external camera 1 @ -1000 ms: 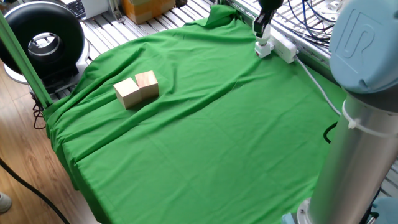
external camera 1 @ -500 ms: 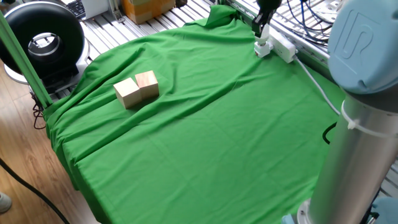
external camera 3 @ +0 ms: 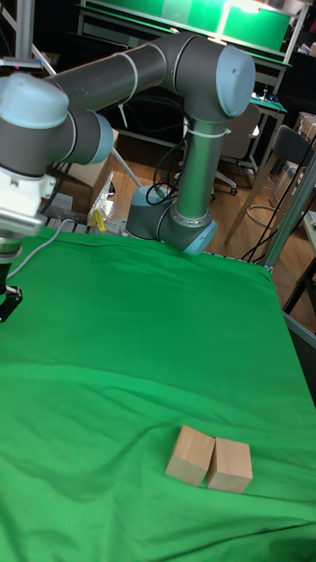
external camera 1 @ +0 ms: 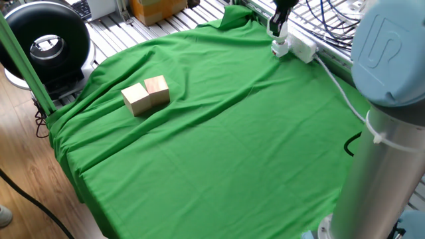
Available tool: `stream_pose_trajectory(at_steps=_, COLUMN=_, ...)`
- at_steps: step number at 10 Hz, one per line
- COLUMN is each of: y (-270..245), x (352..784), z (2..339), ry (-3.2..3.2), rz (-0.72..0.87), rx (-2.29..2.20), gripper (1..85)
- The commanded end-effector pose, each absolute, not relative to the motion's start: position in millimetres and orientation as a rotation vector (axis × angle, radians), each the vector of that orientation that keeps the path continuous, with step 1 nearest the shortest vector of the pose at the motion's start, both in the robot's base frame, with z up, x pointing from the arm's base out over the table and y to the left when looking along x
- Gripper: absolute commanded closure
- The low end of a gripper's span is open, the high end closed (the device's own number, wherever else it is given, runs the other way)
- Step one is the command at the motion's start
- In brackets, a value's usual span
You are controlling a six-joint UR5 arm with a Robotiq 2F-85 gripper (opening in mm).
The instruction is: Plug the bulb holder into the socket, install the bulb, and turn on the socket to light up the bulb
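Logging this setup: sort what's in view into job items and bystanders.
Job items:
- socket, far table edge
- small white piece at its long side, bulb or holder unclear
- gripper directly above it

Bystanders:
- two wooden blocks, touching
- green cloth

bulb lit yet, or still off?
Cannot tell. In the fixed view the gripper hangs right over a small white piece at the long side of the socket; no glow shows, and no bulb can be made out.

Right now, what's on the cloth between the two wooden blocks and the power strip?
Nothing: in the fixed view only bare green cloth lies between the wooden blocks and the power strip.
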State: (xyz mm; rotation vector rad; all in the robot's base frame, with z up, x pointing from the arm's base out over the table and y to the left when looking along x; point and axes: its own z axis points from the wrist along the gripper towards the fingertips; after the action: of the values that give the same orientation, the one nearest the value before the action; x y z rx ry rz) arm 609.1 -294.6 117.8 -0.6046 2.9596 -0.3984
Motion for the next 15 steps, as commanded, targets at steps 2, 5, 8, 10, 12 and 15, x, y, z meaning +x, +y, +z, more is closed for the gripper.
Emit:
stream_pose_trajectory(at_steps=2, y=-283.8, x=611.8, z=135.5, ry=2.81, rz=-0.373, rx=-1.0, gripper=84.7)
stream_pose_trajectory(at_steps=5, y=-264.1, x=606.5, z=135.1, ry=2.834, rz=-0.247, rx=-0.855, gripper=84.7)
stream_pose_trajectory(at_steps=8, y=-263.4, x=599.6, z=126.6, ry=2.886, rz=-0.154, rx=-0.716, gripper=84.7)
stream_pose_trajectory(at_steps=10, y=-259.4, x=592.0, z=119.4, ry=2.934, rz=-0.065, rx=-0.577, gripper=84.7)
stream_pose_trajectory(at_steps=12, y=-261.8, x=592.3, z=114.9, ry=2.953, rz=-0.054, rx=-0.482, gripper=84.7)
stream_pose_trajectory(at_steps=15, y=-263.6, x=594.2, z=110.1, ry=2.953, rz=-0.056, rx=-0.429, gripper=84.7)
